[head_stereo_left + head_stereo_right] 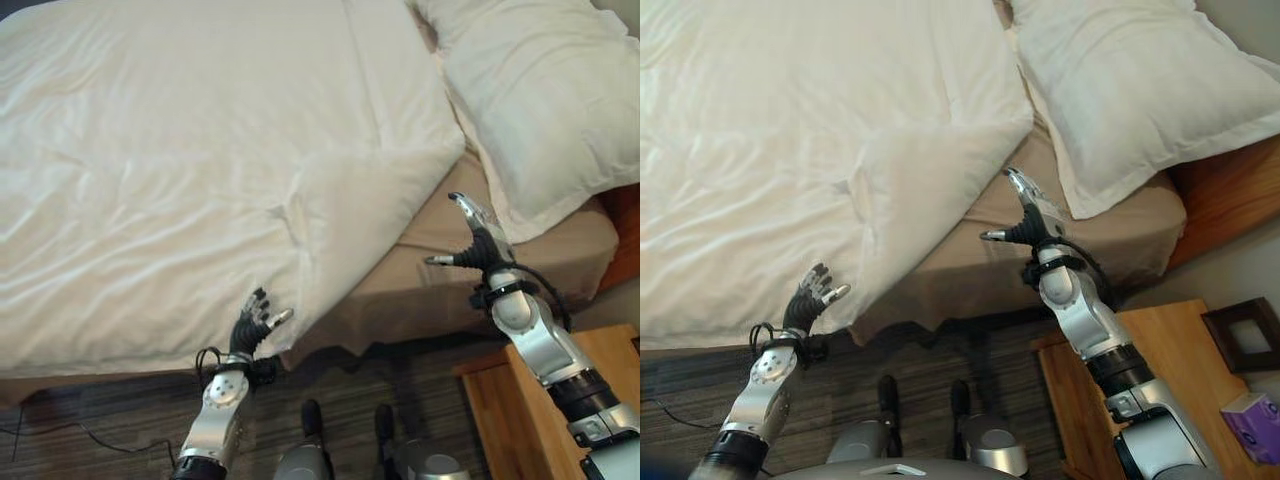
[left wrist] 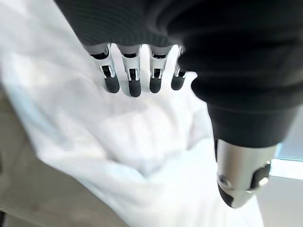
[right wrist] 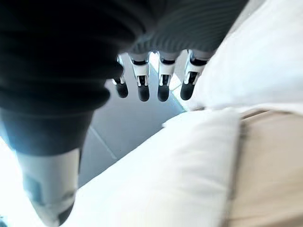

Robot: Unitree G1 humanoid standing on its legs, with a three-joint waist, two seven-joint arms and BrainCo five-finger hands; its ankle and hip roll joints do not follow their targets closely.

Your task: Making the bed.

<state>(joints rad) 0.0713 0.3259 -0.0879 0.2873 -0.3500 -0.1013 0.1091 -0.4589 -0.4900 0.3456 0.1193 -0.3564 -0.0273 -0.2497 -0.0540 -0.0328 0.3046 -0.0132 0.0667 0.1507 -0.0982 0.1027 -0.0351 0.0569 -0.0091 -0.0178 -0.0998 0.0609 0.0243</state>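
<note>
- White duvet (image 1: 180,170) covers the bed, its corner folded back off the tan sheet (image 1: 450,225).
- Pillow (image 1: 540,90) lies at the head.
- Right hand (image 1: 478,240), fingers straight, hovers over the sheet.
- Left hand (image 1: 255,325), fingers relaxed, sits at the duvet's edge.
- No readable writing.

- My left hand (image 1: 254,328) sits low in the frame, left of centre, arm coming up from the bottom edge, fingers loose and spread, holding nothing.
- My right hand (image 1: 478,243) is up at centre right, forearm angling in from the lower right corner, fingers straight, thumb sticking out sideways.
</note>
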